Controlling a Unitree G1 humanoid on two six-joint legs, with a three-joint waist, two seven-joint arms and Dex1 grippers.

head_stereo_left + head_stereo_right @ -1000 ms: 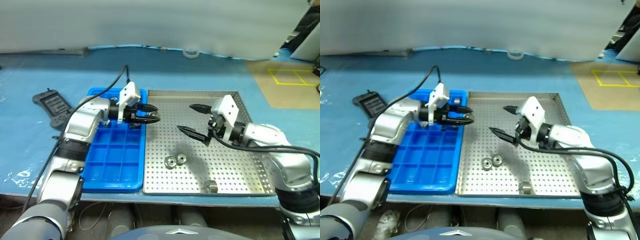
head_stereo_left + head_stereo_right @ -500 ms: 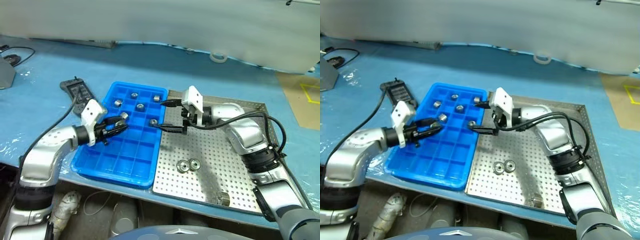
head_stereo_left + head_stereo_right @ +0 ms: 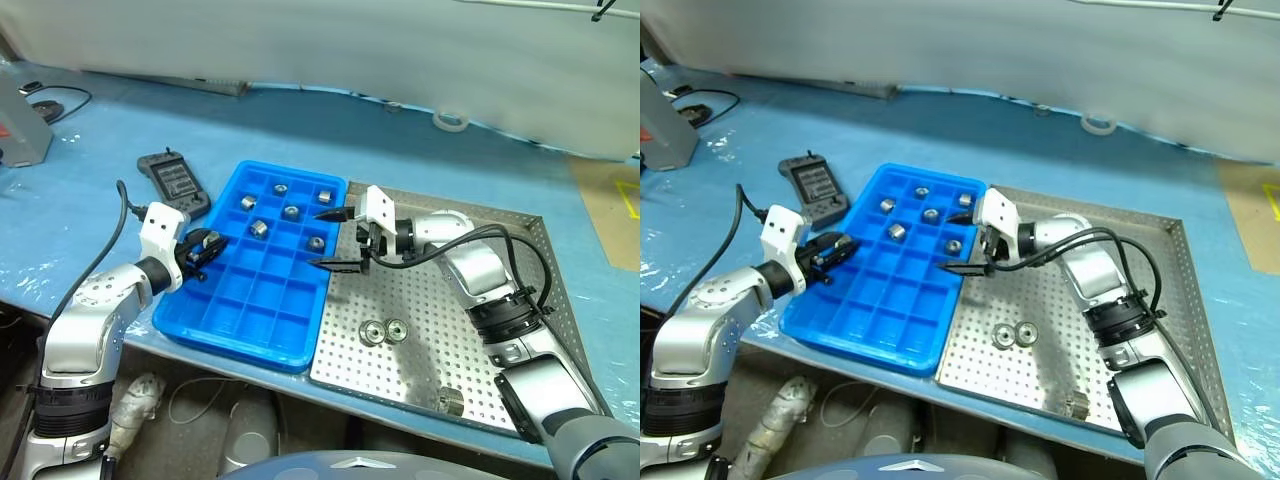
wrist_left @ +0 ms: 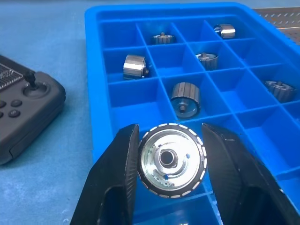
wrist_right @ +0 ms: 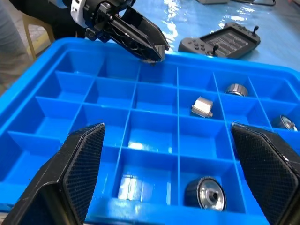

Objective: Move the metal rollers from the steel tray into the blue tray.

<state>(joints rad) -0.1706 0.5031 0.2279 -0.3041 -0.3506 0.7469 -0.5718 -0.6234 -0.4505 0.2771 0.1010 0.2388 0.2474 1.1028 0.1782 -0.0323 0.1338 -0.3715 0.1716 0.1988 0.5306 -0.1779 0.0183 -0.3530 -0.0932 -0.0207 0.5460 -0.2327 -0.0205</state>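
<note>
Honestly, the left gripper [image 4: 168, 161] is pinching a metal roller [image 4: 171, 160] edge-on over the blue tray [image 3: 243, 320]'s near rim, so it risks rolling outside, while the right gripper [image 3: 335, 240] is gaping empty beside that tray.

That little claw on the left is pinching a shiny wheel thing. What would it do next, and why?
Probably ease a little further over the blue tray and open above an empty compartment. The left gripper is shut on a roller right at the tray's near edge, six rollers already sit in compartments farther in, and the squares closest to it look empty.
</note>
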